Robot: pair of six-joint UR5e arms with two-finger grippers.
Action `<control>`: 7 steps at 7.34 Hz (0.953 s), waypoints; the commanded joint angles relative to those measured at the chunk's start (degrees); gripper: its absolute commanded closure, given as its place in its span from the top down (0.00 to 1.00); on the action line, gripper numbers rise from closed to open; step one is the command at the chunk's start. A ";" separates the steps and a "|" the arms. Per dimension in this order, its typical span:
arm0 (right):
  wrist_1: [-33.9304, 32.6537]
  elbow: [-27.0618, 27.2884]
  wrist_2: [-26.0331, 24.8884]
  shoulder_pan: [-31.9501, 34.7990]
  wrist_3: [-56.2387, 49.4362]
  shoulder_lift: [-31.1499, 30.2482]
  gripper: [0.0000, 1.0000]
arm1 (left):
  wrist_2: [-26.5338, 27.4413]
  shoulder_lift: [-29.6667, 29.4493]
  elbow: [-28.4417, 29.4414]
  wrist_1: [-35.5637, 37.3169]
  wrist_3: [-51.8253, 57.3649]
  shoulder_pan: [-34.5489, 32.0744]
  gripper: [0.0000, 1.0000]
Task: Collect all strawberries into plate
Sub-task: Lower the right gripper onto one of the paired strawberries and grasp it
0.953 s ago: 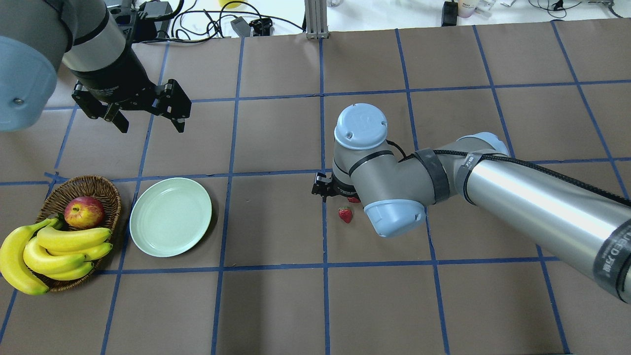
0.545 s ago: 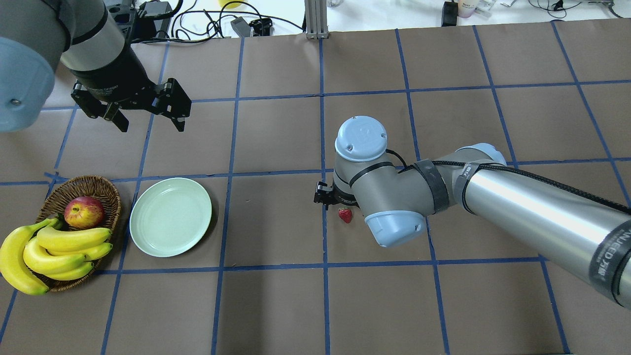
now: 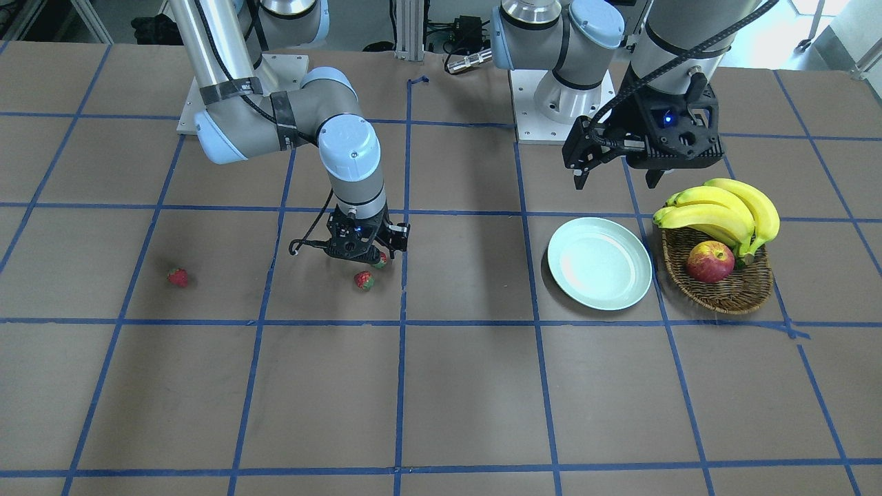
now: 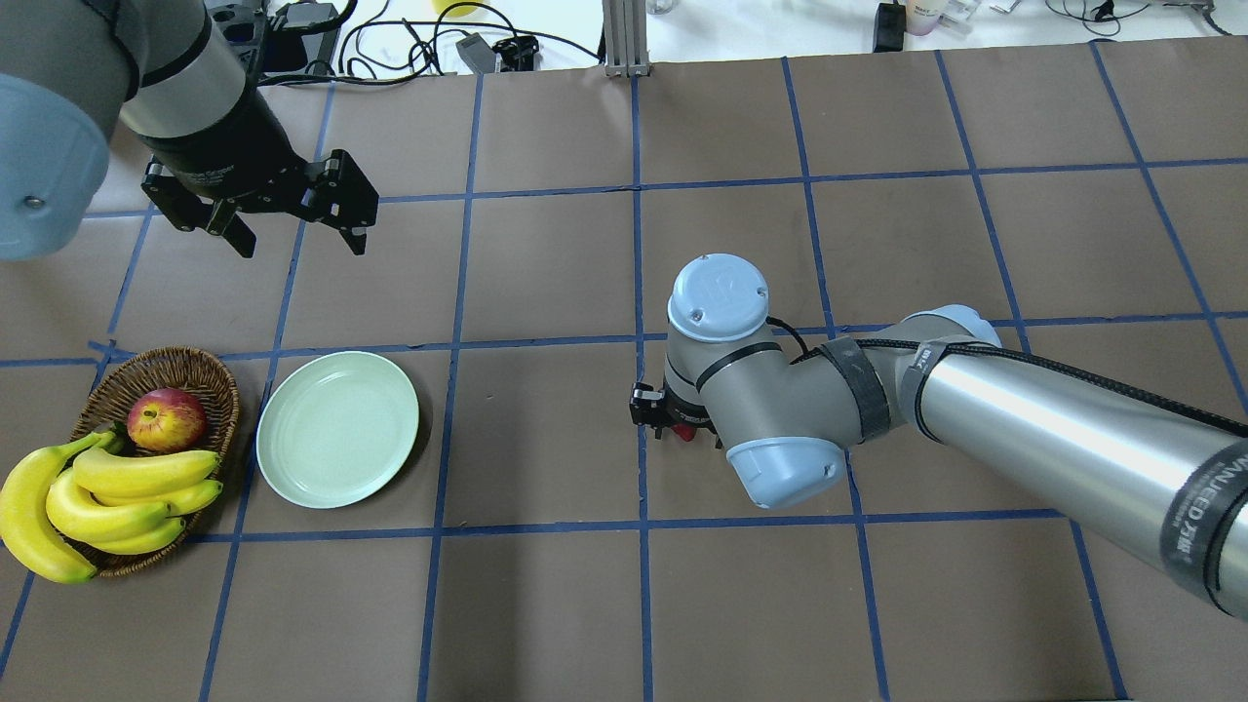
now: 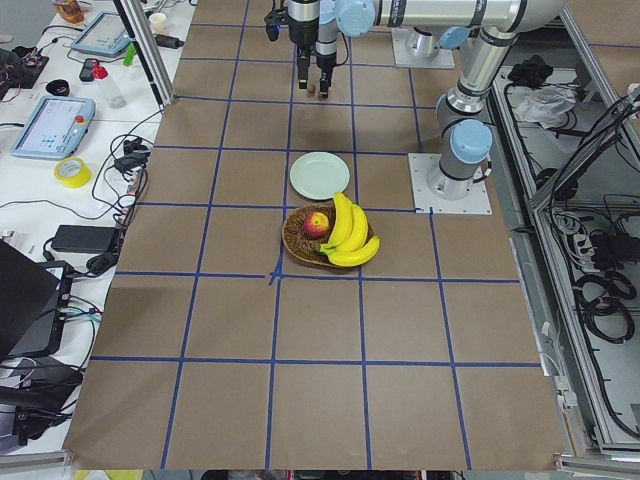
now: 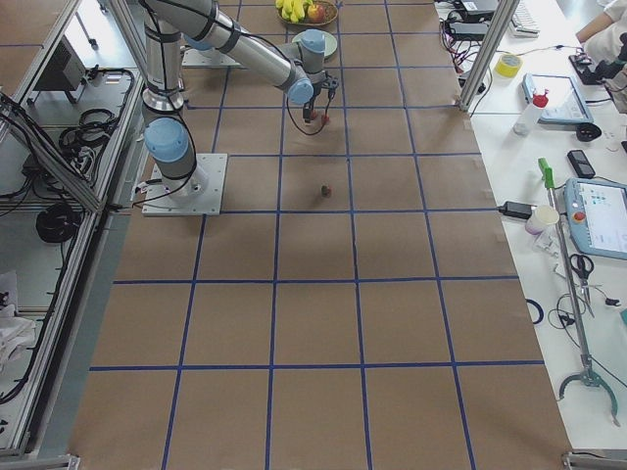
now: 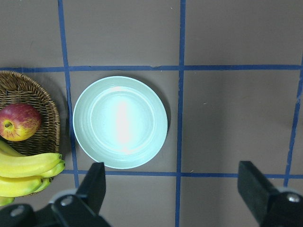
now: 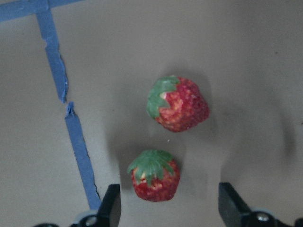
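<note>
Plate (image 4: 337, 430) beside basket (image 4: 222, 390) (apple (image 4: 167, 418) inside), two strawberries (image 8: 180, 104) together — third strawberry (image 3: 178, 277) apart

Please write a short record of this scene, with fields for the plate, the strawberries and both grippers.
plate: empty
strawberry pair: on the table, close together
lone strawberry: on the table, farthest from the plate
right gripper: open, low over the pair, nearer berry between its fingers
left gripper: open, empty, raised near the plate
</note>
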 commanded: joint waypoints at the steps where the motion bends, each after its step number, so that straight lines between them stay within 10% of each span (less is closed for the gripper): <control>1: -0.84 -0.08 0.38 0.00 0.00 0.07 0.14 | -0.06 0.16 0.24 -0.15 0.69 0.05 1.00; 2: -3.11 0.09 0.04 0.00 0.00 -0.02 0.00 | -0.23 0.68 0.24 -0.50 0.69 -0.04 1.00; 5: -3.93 -4.11 1.95 1.04 1.48 -0.72 0.00 | -1.99 0.95 -0.02 -0.77 0.60 0.05 1.00; 7: -4.98 -7.62 13.09 3.24 7.80 0.76 0.00 | -1.99 0.78 -0.11 -0.95 0.60 0.05 1.00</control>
